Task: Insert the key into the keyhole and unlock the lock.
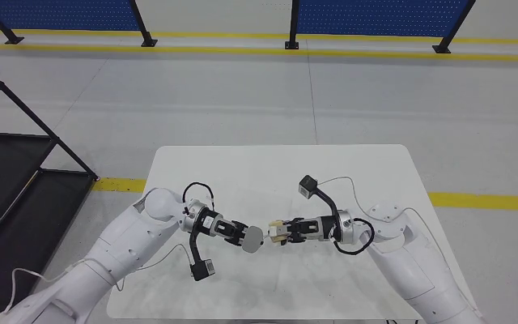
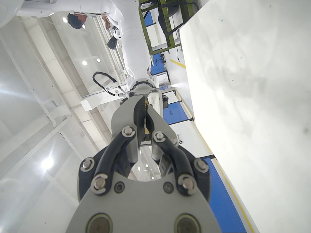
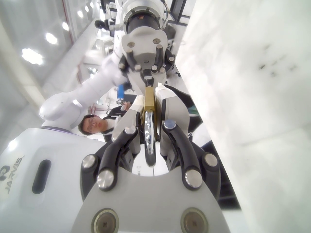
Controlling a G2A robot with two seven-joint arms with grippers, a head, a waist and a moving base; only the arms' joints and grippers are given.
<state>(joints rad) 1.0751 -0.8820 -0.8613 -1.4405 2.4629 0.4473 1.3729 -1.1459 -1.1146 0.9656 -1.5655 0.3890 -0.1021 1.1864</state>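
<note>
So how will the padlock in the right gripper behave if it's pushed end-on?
The padlock looks like brass with a chromed shackle, so it is probably rigid and heavy for its size. Its smooth faces may be slippery, so an end-on push could slide it back through the right gripper.

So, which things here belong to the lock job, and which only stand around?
Belong to the job: the key, pinched in the left gripper; the padlock, held in the right gripper.
Only around: the white table under them, the black rack beside it, the blue barriers behind.
</note>
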